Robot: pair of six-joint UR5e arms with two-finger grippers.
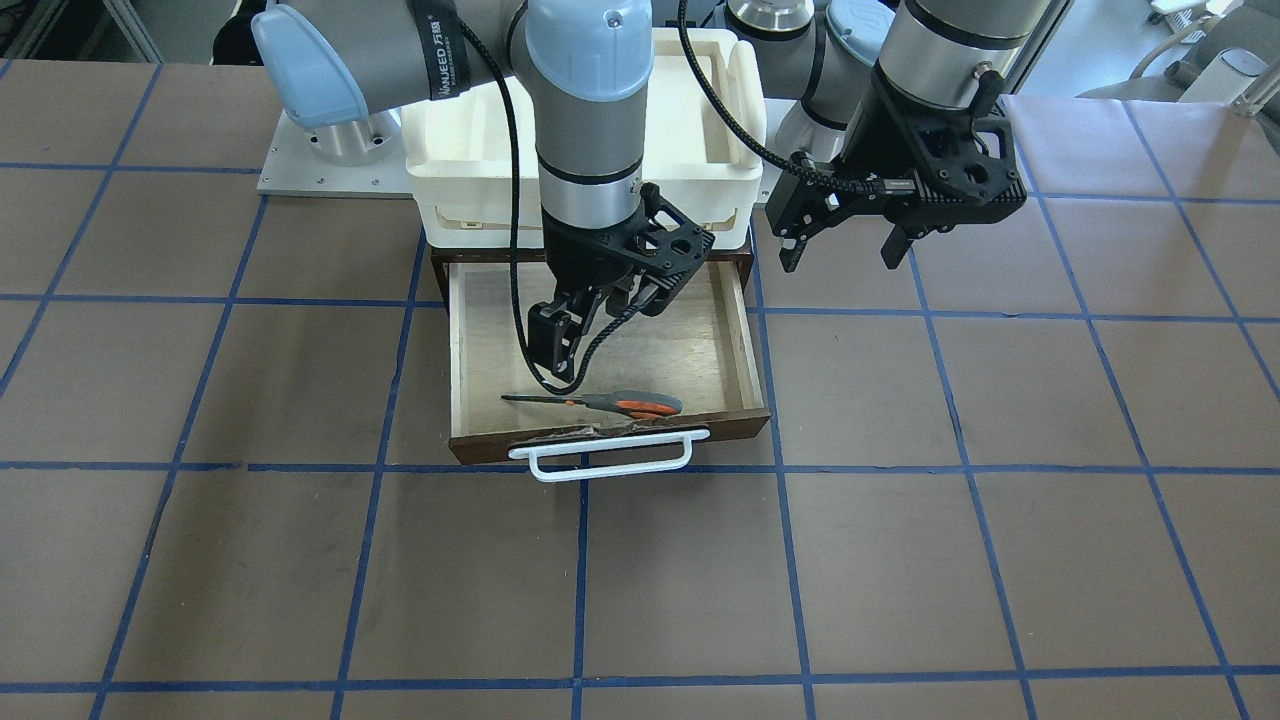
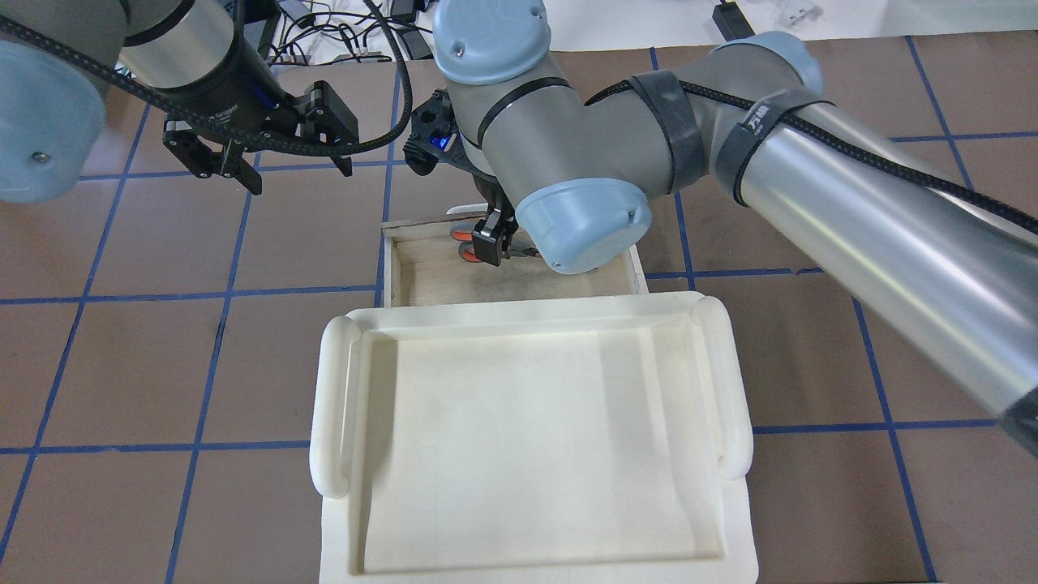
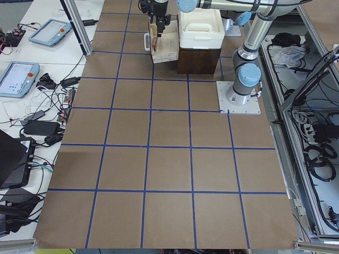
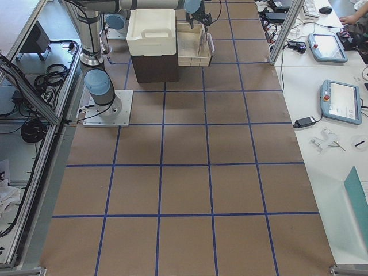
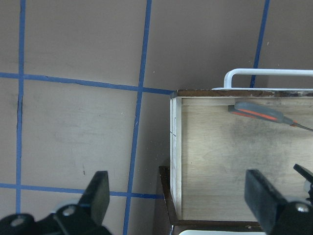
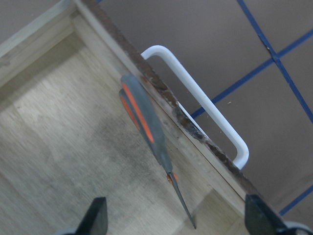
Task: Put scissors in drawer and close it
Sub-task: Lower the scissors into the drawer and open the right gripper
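Scissors (image 1: 605,403) lie in the open drawer (image 1: 700,360) along its front. Right gripper (image 1: 600,325) above them, wide, empty; left gripper (image 1: 840,255) wide, aside.

Robotics lab, not a home or shop. Two industrial arms (image 3: 248,79) sit on metal base plates (image 3: 251,107) on a big table (image 3: 169,222) covered w/ brown matting & a blue tape grid (image 3: 150,148). Alu. frame posts (image 3: 78,26) stand at the table's edge. A white bench (image 3: 32,63) along the edge opp. the robot holds teach pendants (image 3: 50,32), power bricks (image 3: 37,127) & loose cables (image 3: 47,114). More cable bundles (image 3: 318,148) lie in a framed bay behind the robot-side edge.
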